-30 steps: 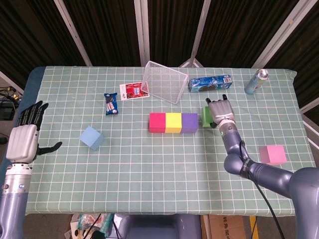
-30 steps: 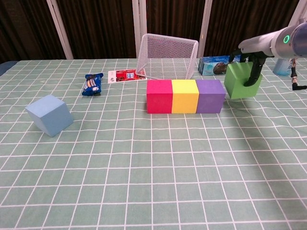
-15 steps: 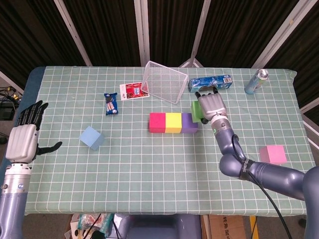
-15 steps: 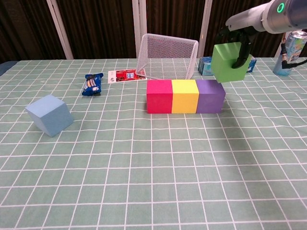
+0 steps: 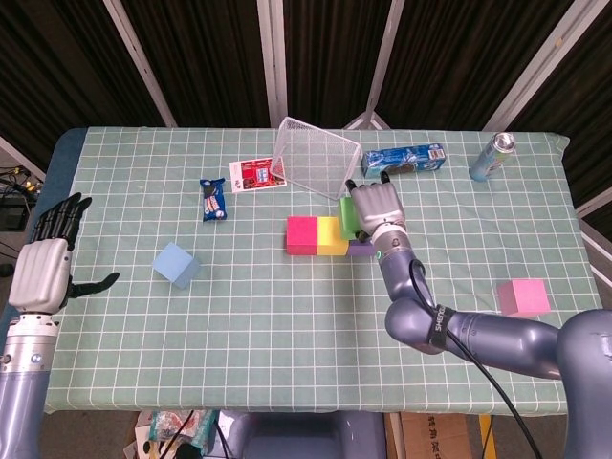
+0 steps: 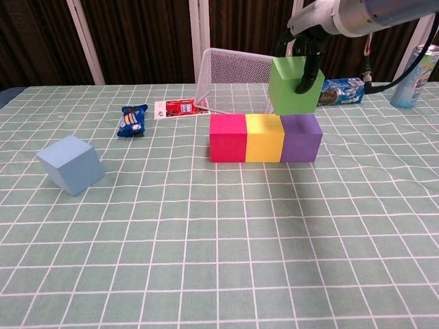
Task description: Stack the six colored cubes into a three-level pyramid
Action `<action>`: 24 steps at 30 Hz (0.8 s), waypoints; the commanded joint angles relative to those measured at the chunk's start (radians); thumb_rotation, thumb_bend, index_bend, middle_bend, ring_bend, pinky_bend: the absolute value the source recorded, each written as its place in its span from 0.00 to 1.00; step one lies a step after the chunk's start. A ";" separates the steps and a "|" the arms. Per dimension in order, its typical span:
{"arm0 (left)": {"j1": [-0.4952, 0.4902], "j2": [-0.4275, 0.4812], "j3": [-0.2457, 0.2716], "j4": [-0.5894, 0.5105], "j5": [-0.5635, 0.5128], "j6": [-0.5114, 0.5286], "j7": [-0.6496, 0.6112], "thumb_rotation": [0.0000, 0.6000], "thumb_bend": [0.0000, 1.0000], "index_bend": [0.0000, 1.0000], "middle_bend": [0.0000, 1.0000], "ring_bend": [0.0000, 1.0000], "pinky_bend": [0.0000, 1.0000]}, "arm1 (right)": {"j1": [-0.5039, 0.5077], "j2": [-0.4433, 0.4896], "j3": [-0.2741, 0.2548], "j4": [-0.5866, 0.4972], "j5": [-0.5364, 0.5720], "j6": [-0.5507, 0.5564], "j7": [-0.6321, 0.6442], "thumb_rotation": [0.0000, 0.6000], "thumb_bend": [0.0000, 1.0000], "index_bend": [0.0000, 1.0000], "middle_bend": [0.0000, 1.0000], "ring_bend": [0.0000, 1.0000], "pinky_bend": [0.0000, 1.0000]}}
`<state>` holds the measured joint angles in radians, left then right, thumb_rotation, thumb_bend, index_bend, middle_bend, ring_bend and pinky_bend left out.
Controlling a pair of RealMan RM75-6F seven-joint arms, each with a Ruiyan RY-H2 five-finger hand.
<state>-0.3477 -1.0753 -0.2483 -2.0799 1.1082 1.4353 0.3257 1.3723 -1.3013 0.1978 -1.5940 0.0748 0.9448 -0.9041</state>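
Second level was underway: right hand [image 6: 306, 41] pinched the green cube [image 6: 293, 85] above the bottom row [image 6: 265, 137], needing lowering onto the yellow-purple seam.

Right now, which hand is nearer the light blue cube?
Left. The left hand hangs open at the table's left edge, beside the light blue cube. The right hand is far across the table, holding the green cube above the cube row.

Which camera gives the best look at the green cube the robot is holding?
The chest view: the green cube shows nearly whole, held by the right hand just above the purple cube. In the head view the hand hides most of it, leaving a green sliver.
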 commanded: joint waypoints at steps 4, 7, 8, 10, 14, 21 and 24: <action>0.001 0.008 -0.003 0.002 -0.008 -0.005 -0.013 1.00 0.10 0.00 0.00 0.00 0.00 | 0.070 -0.038 0.042 0.023 0.218 0.042 -0.090 1.00 0.29 0.13 0.41 0.29 0.00; 0.002 0.011 -0.004 0.003 -0.009 -0.007 -0.018 1.00 0.10 0.00 0.00 0.00 0.00 | 0.076 -0.051 0.047 0.039 0.233 0.047 -0.107 1.00 0.29 0.13 0.41 0.29 0.00; 0.002 0.011 -0.003 0.003 -0.009 -0.007 -0.019 1.00 0.10 0.00 0.00 0.00 0.00 | 0.076 -0.055 0.049 0.042 0.237 0.048 -0.109 1.00 0.29 0.13 0.41 0.29 0.00; 0.001 0.012 -0.002 0.003 -0.008 -0.009 -0.020 1.00 0.10 0.00 0.00 0.00 0.00 | 0.077 -0.061 0.052 0.048 0.239 0.050 -0.114 1.00 0.29 0.13 0.41 0.29 0.00; 0.001 0.012 -0.001 0.005 -0.008 -0.011 -0.020 1.00 0.10 0.00 0.00 0.00 0.00 | 0.076 -0.079 0.060 0.071 0.245 0.054 -0.124 1.00 0.29 0.13 0.41 0.29 0.00; 0.000 0.010 -0.001 0.007 -0.013 -0.009 -0.018 1.00 0.10 0.00 0.00 0.00 0.00 | 0.067 -0.106 0.075 0.117 0.254 0.056 -0.135 1.00 0.29 0.13 0.41 0.29 0.00; -0.001 0.010 -0.001 0.009 -0.014 -0.010 -0.017 1.00 0.10 0.00 0.00 0.00 0.00 | 0.058 -0.111 0.079 0.127 0.256 0.053 -0.139 1.00 0.29 0.13 0.41 0.29 0.00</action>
<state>-0.3482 -1.0657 -0.2489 -2.0703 1.0946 1.4257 0.3082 1.4319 -1.4107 0.2755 -1.4682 0.3303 0.9988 -1.0415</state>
